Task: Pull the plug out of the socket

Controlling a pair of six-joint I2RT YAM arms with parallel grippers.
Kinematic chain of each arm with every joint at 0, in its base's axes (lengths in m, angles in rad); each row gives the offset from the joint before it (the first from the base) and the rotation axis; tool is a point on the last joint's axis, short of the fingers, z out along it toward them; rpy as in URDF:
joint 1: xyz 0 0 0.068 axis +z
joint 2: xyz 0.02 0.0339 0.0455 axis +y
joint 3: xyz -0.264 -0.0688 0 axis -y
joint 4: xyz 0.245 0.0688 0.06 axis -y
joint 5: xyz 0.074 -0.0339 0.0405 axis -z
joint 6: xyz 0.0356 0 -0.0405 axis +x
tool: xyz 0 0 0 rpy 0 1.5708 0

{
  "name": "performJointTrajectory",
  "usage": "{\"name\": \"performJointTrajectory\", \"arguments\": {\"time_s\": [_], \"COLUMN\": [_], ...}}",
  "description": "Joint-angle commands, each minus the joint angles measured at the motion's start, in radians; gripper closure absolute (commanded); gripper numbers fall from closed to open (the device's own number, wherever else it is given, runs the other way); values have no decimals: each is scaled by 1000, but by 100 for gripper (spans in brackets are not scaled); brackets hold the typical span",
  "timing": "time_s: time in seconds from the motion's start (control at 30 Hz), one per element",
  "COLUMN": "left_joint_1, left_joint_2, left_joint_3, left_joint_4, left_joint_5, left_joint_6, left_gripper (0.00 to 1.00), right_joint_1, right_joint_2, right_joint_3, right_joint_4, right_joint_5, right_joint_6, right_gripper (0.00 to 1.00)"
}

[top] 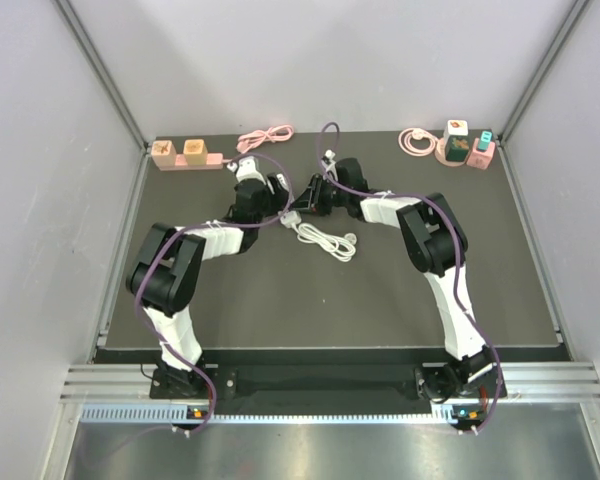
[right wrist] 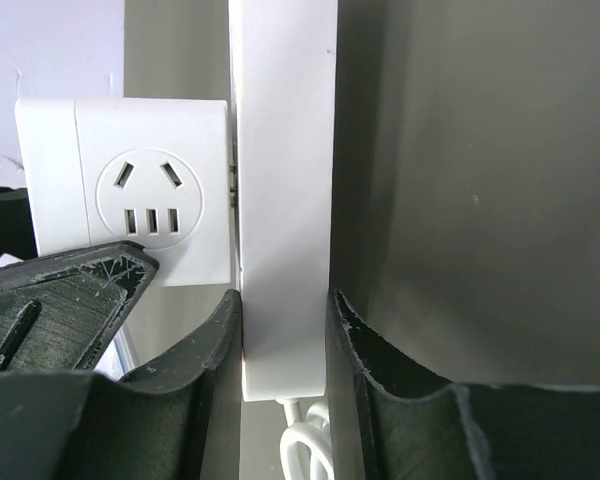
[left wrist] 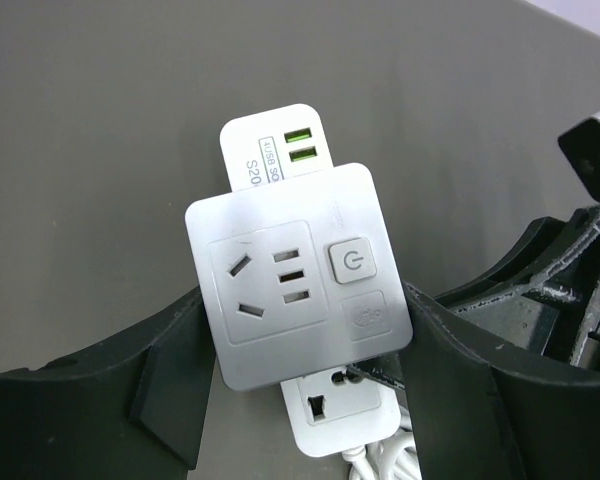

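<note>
A white square plastic plug adapter (left wrist: pixel 290 280) has rounded corners, a recessed socket face and a grey power button (left wrist: pixel 352 263). It sits plugged into a long white plastic power strip (left wrist: pixel 255 140) with two green USB ports (left wrist: pixel 300 145). Both are near the middle of the dark matte table (left wrist: pixel 100 150), slightly toward the far side, where the two arms meet.

The left gripper (left wrist: pixel 305 335) is clenched across the adapter, its black, rough-textured fingers (left wrist: pixel 170 380) pressing the left and right sides. The right gripper (right wrist: pixel 285 305) is clamped on the strip, seen edge-on as a narrow slab, just beside the joint. Only a thin seam shows between adapter and strip, so the pins look fully seated. The strip's white rubbery cable (top: pixel 328 240) lies coiled just near of it.

The pull likely goes best with the right gripper bracing the strip while the left draws the adapter straight out along its pins, without twisting. The smooth, glossy plastic could slip, so both grips need to be firm.
</note>
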Motion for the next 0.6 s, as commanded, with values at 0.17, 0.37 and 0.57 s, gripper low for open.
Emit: {"name": "performJointTrajectory", "arguments": {"time_s": [0.17, 0.37, 0.57], "left_joint_1": [-67, -94, -30], "left_joint_2": [-45, -54, -96], "left_joint_3": [296, 275, 43], "left_joint_4": [-223, -144, 328], "left_joint_5": [-146, -118, 113], "left_joint_6": [-80, -9, -108], "left_gripper": [100, 100, 100], "right_joint_1": [-14, -13, -19], "right_joint_2": [63, 59, 62], "right_joint_3": [17, 14, -4], "right_joint_4": [-74, -86, -52], "right_joint_5": [152, 163, 145], "right_joint_6": [-7, -8, 21], "right_gripper": [100, 100, 100]}}
